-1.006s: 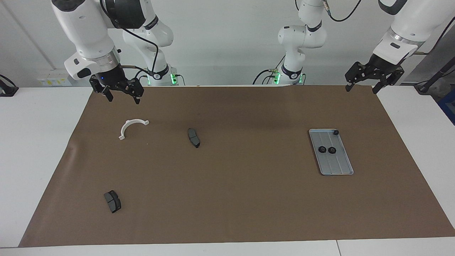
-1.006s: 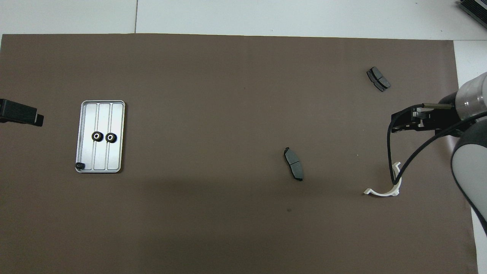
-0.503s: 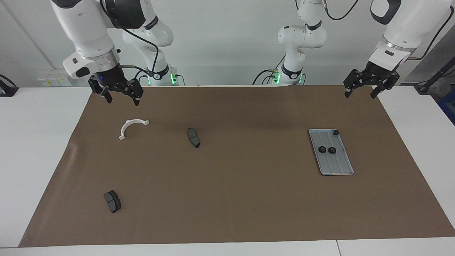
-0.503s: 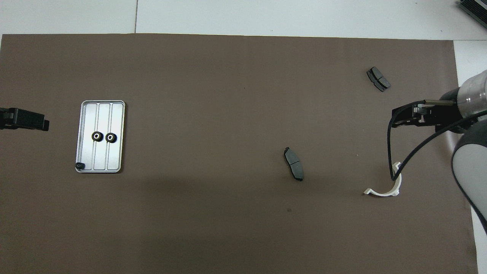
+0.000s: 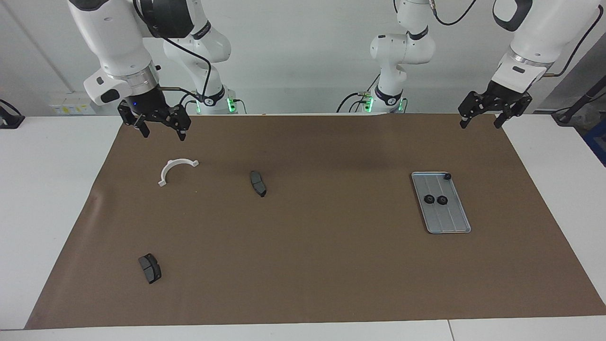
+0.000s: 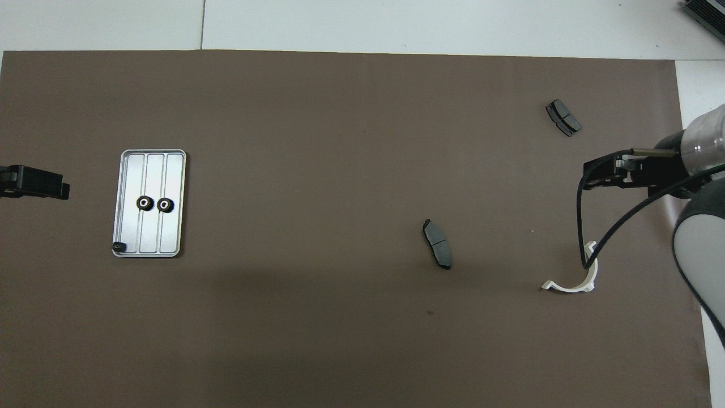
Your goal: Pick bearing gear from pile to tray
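Observation:
The silver ridged tray (image 5: 450, 218) (image 6: 148, 170) lies on the brown mat toward the left arm's end. Two black gears (image 5: 429, 199) (image 6: 145, 203) lie side by side at its middle. A third small gear (image 5: 447, 176) (image 6: 118, 247) sits in its corner nearest the robots. My left gripper (image 5: 479, 122) (image 6: 34, 184) hangs open and empty over the mat's edge, apart from the tray. My right gripper (image 5: 162, 131) (image 6: 617, 173) hangs open and empty over the mat by the white half-ring bracket (image 5: 176, 169) (image 6: 572, 280). I see no gear on the mat outside the tray.
One dark brake pad (image 5: 258, 183) (image 6: 436, 243) lies mid-mat. Another brake pad (image 5: 150, 268) (image 6: 563, 118) lies farther from the robots at the right arm's end. The brown mat (image 5: 331, 265) covers most of the white table.
My left gripper has sunk slightly and shifted a little over the mat's edge. My right gripper has barely moved. The parts and the tray lie as before.

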